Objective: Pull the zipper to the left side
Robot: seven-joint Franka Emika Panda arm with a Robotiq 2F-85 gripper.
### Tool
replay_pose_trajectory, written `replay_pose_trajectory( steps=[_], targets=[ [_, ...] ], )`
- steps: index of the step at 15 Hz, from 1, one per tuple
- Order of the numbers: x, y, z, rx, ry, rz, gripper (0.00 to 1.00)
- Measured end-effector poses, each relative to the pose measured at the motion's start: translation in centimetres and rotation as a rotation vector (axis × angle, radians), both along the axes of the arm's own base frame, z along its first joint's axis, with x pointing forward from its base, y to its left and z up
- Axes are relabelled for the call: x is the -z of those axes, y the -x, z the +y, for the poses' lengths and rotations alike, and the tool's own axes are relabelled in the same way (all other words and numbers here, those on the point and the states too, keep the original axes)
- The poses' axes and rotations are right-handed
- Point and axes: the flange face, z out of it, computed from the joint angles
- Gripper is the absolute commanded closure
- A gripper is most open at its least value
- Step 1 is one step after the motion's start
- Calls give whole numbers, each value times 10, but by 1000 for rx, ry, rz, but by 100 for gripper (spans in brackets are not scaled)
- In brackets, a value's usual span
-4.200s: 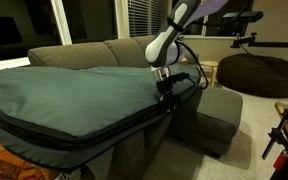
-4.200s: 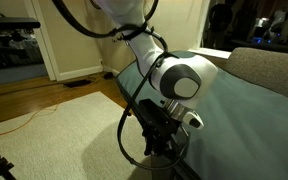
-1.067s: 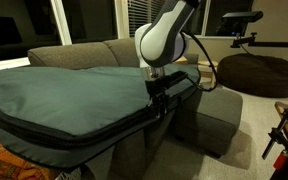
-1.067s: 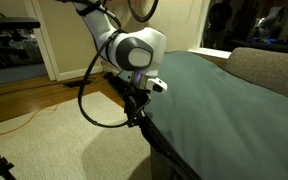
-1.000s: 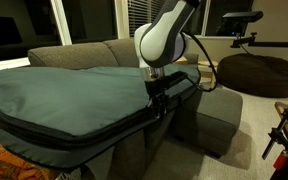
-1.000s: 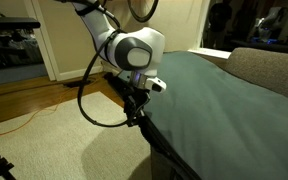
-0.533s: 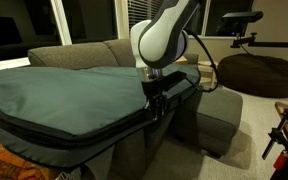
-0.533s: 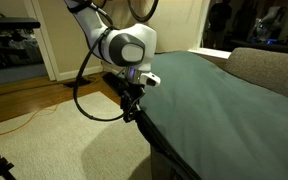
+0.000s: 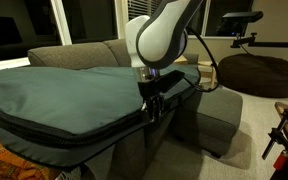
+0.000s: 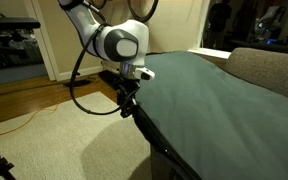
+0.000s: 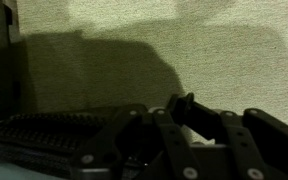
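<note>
A large grey-green bag [image 9: 64,90] lies over a sofa; it also shows in the other exterior view [image 10: 219,100]. Its dark zipper track [image 9: 79,133] runs along the front edge [image 10: 169,150]. My gripper [image 9: 150,104] hangs at that edge, fingers down, and is also seen from the other side [image 10: 127,104]. In the wrist view the gripper [image 11: 184,118] has its jaws closed on a dark tab, the zipper pull [image 11: 180,108], above the carpet. The zipper teeth [image 11: 44,135] lie to the left, in shadow.
A grey ottoman [image 9: 212,115] stands close to the arm and a dark beanbag [image 9: 256,72] lies behind it. Sofa back [image 9: 74,55]. Red-handled tools [image 9: 284,132] are at the edge. Carpet [image 10: 64,140] and wood floor [image 10: 14,105] lie beside the bag.
My gripper has slid along the bag's front edge with the pull, leftward in one exterior view and up-left in the other. The bag has not shifted.
</note>
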Motion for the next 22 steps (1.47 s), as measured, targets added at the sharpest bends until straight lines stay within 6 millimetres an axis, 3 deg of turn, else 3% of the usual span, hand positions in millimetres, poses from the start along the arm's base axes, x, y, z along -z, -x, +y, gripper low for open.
replay_pose_trajectory(
  steps=[22],
  targets=[
    [-7,2,40,-39,41,-24,95]
  ],
)
